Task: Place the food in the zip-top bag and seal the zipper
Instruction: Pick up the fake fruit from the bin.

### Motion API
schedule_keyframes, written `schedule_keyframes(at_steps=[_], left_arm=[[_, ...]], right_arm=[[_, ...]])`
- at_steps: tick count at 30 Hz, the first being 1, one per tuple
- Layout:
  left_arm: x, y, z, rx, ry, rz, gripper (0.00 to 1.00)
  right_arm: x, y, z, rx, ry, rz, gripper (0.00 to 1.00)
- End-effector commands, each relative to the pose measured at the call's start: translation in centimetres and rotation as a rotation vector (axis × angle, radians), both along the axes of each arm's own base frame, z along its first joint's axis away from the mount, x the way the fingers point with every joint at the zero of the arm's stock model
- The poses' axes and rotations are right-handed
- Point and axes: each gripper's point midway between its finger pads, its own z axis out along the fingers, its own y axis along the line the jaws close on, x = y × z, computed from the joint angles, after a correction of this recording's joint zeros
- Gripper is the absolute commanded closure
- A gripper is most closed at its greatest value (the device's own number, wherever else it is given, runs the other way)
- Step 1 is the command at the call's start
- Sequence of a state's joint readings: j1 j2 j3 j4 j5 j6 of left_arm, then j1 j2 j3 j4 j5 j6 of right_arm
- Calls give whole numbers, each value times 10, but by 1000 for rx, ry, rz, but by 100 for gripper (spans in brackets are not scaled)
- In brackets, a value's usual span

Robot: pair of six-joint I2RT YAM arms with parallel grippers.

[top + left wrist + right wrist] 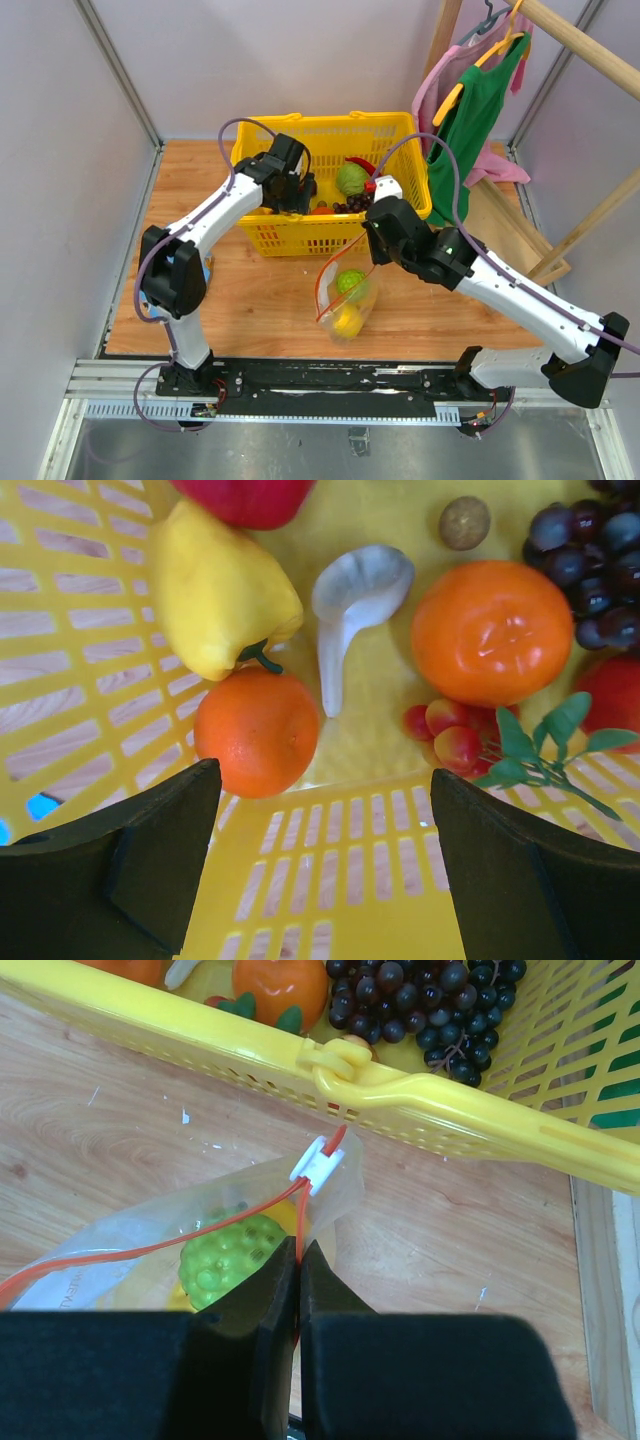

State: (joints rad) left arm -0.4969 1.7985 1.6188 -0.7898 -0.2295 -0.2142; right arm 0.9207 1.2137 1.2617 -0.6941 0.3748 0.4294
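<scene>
The zip-top bag (347, 297) stands on the wooden table in front of the yellow basket (300, 240), its mouth open. It holds a green bumpy fruit (225, 1260) and a yellow fruit (348, 321). My right gripper (298, 1245) is shut on the bag's red-orange zipper (150, 1250), just below the white slider (318, 1166); it also shows in the top view (372, 258). My left gripper (325, 780) is open and empty inside the basket, just above an orange (258, 730) and a yellow bell pepper (215, 585); it also shows in the top view (297, 195).
The basket also holds a larger orange fruit (492, 630), dark grapes (590, 550), cherries with leaves (445, 730), a white piece (350, 600) and a red piece (245, 495). Green and pink garments (480, 110) hang on a wooden rack at the back right.
</scene>
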Motion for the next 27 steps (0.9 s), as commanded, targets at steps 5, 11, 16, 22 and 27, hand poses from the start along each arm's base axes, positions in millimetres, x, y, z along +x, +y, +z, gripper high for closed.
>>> schedule_keyframes(at_steps=[5, 11, 16, 22, 27], left_arm=[[1, 13, -56, 82, 113, 26, 11], [-2, 24, -91, 163, 182, 55, 9], [-6, 31, -114, 215, 226, 64, 8], [-19, 24, -124, 167, 286, 38, 8], [-23, 20, -128, 143, 302, 34, 12]], right_arm=[[4, -9, 3, -3, -29, -7, 95], [3, -12, 2, 0, -27, -9, 95], [3, -14, 2, 2, -26, -10, 95], [3, -16, 2, 5, -30, -14, 95], [3, -16, 2, 12, -31, -12, 95]])
